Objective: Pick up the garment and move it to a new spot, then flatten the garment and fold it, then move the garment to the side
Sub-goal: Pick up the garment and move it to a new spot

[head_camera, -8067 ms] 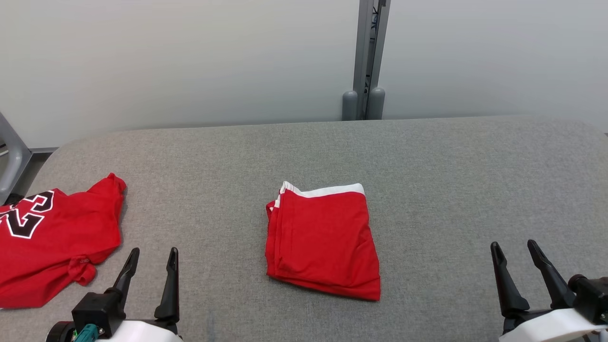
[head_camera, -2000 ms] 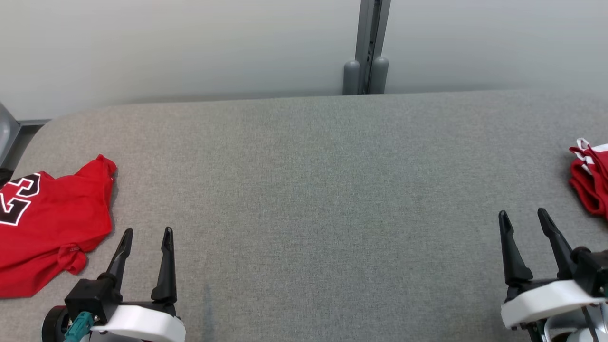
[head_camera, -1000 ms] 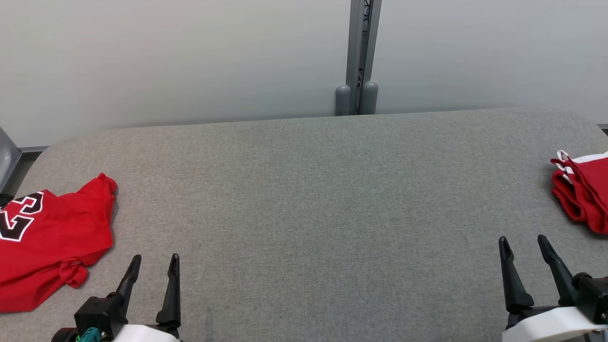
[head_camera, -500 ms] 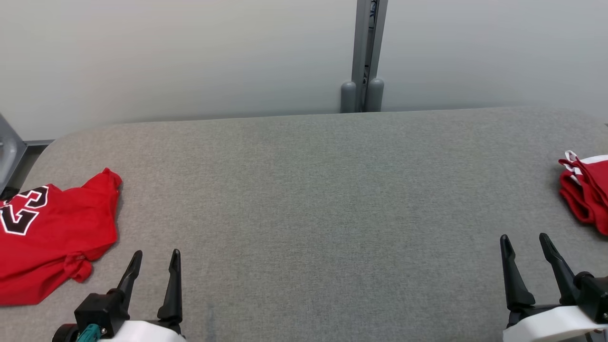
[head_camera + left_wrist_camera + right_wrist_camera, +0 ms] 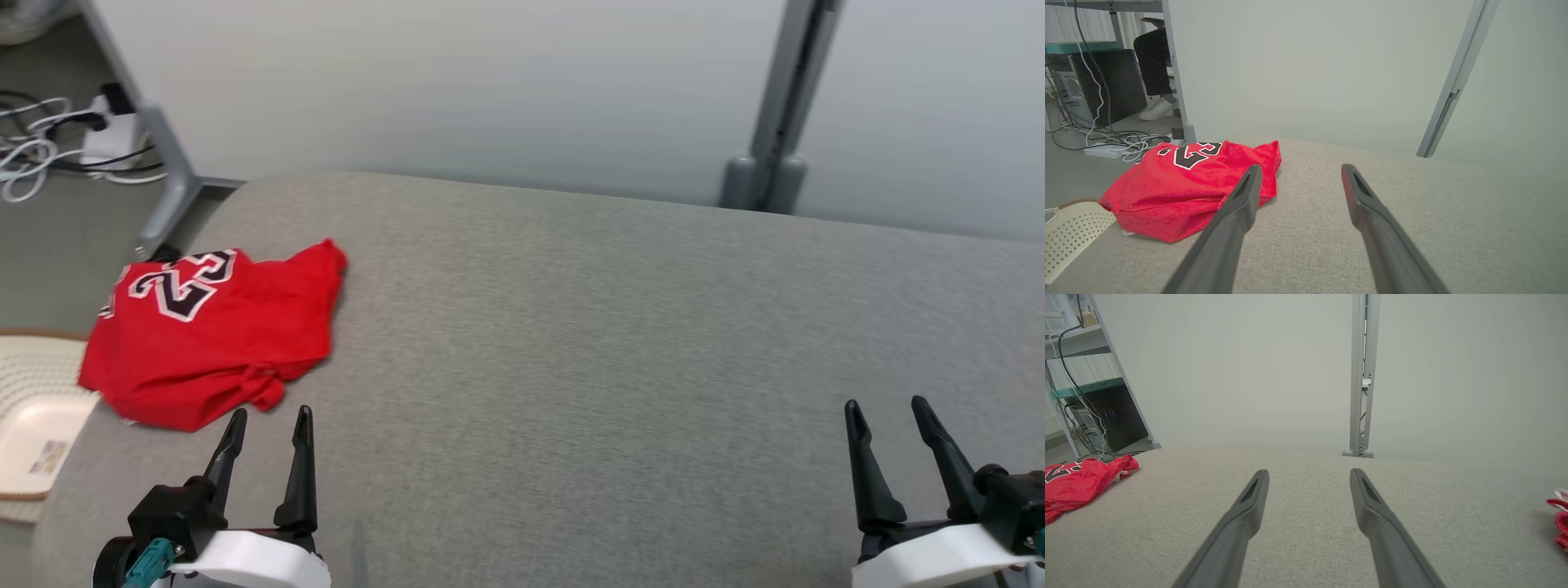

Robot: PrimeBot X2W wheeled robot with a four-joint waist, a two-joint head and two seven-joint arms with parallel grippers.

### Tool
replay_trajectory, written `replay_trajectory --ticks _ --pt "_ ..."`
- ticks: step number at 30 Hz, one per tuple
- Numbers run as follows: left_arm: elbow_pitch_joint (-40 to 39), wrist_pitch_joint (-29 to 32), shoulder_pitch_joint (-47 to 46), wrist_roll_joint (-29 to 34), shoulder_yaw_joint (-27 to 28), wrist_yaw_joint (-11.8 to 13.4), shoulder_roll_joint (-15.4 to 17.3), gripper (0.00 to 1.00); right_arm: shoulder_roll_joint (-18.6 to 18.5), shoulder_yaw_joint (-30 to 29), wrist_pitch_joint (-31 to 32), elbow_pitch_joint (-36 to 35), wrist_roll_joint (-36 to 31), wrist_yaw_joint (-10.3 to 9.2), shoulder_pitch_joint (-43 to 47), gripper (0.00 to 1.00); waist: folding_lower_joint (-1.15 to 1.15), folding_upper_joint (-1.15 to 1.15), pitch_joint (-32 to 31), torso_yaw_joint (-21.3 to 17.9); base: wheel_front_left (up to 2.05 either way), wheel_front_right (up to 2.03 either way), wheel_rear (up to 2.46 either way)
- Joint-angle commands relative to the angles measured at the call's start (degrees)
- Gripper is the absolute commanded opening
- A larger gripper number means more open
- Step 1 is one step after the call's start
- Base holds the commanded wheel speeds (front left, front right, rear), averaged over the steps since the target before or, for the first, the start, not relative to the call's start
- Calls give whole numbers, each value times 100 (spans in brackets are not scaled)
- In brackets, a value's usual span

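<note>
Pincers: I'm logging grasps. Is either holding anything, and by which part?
Nothing is held. The left pincer stands open near the jersey, with nothing between its fingers; the right pincer stands open over the bare table.

The head view has swung left, bringing floor cables (image 5: 20, 155) and a pale basket (image 5: 37, 367) into sight. The folded garment (image 5: 1560, 526), earlier mid-bench, now lies toward the right end of the bench (image 5: 571, 327).

Surface: grey fabric-covered table (image 5: 571, 327), rounded at its left corner. A red jersey (image 5: 212, 335), number 23 uppermost, lies crumpled near that corner. At the far right lies red-and-white cloth (image 5: 1560, 522), apparently a folded garment, mostly cut off.
</note>
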Motion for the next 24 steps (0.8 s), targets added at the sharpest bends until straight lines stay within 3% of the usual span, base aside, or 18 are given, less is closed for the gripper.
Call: replay_trajectory --ticks 1,10,24 --pt "11 -18 -72 -40 15 -17 1 100 -16 13 11 -10 15 1 13 100 0 0 -45 345 0 0 0" --pt "7 -40 15 -29 43 23 68 100 -16 299 -71 67 139 1 -58 100 0 0 -97 950 0 0 0" --pt "15 -23 11 -76 7 79 89 100 -17 416 -68 76 151 1 -102 100 0 0 -87 1081 0 0 0"
